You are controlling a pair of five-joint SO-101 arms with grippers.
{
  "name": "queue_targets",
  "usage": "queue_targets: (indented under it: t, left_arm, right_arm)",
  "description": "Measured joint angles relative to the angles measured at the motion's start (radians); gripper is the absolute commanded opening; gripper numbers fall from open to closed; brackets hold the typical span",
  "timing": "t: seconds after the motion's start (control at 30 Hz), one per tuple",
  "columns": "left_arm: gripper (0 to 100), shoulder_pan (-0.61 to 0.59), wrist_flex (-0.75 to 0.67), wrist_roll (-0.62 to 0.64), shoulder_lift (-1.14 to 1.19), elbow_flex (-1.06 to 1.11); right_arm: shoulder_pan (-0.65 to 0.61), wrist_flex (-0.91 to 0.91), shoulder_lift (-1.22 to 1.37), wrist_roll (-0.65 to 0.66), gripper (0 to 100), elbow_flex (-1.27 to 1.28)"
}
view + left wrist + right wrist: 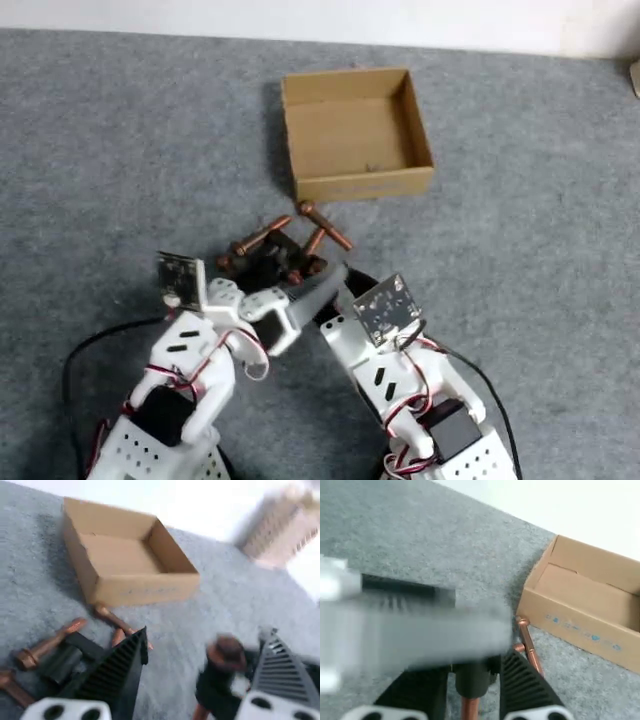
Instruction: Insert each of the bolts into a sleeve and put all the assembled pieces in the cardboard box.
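R fingers (520, 686) pinch sleeve (472, 674), prob. w/ bolt (469, 708), L fingers (117, 672) wide

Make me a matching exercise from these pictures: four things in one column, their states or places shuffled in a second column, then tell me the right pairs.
Things
1. cardboard box
2. left gripper
3. right gripper
4. loose bolts

States or places
A. shut on a black sleeve
B. lying on the grey mat in front of the box
C. empty
D. open

Pairs: 1-C, 2-D, 3-A, 4-B
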Motion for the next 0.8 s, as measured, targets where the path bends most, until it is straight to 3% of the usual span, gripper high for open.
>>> queue_targets:
  t: [0.13,0.37,0.43,0.53,0.57,0.63,0.8]
  left_arm:
    - [33,-0.112,-0.044,0.044,0.0,0.0]
    - [33,-0.181,-0.054,0.089,0.0,0.0]
    - [27,-0.207,-0.054,0.092,0.0,0.0]
    - [3,-0.232,-0.054,0.094,0.0,0.0]
    - [0,-0.236,-0.054,0.094,0.0,0.0]
    - [5,-0.241,-0.054,0.087,0.0,0.0]
    - [1,-0.239,-0.054,0.064,0.0,0.0]
  right_arm:
    - [0.038,-0.021,0.0,0.0,0.5,0.018]
    - [0.049,-0.025,0.0,0.0,0.5,0.02]
    - [0.051,-0.026,0.0,0.0,0.5,0.02]
    - [0.064,-0.028,0.0,0.0,0.5,0.02]
    - [0.077,-0.028,0.0,0.0,0.5,0.02]
    - [0.106,-0.028,0.0,0.005,0.5,0.02]
    - [0.218,-0.021,0.034,0.058,0.5,-0.002]
